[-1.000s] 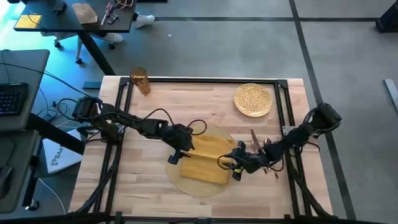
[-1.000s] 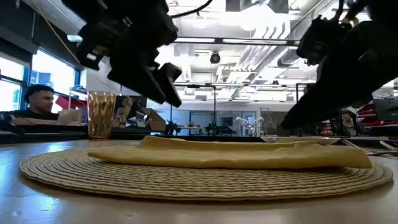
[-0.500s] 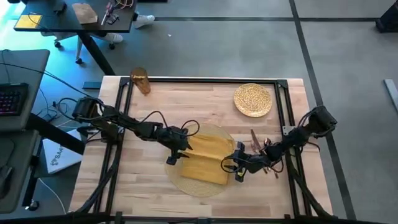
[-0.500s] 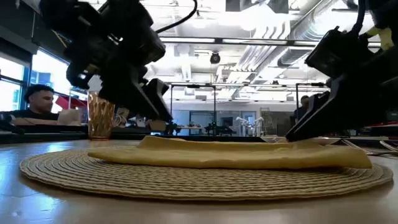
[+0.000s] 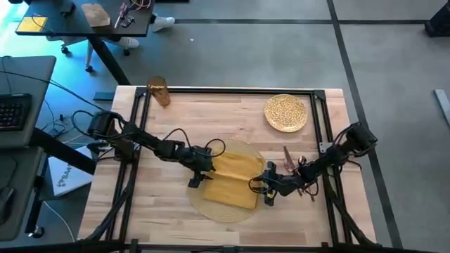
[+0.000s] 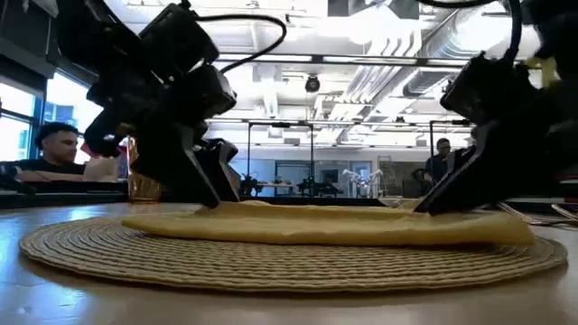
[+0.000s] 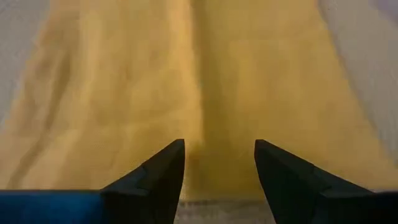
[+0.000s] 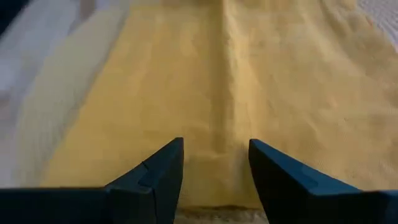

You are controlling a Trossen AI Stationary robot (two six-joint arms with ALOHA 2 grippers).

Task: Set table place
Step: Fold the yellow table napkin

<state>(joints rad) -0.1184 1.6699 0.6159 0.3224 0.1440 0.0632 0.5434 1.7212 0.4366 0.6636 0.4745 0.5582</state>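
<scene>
Both hands have been lowered onto the napkin (image 5: 232,179) over the last second. The left hand (image 5: 197,175) is now set at the napkin's left edge, the right hand (image 5: 267,187) at its right edge, each with fingers spread across the fold. The napkin lies on the placemat (image 5: 211,209) near the worktop's (image 5: 176,126) front edge. A two-handed lift appears imminent; plate (image 5: 286,112), cup (image 5: 159,92) and cutlery (image 5: 290,160) are still unplaced.
</scene>
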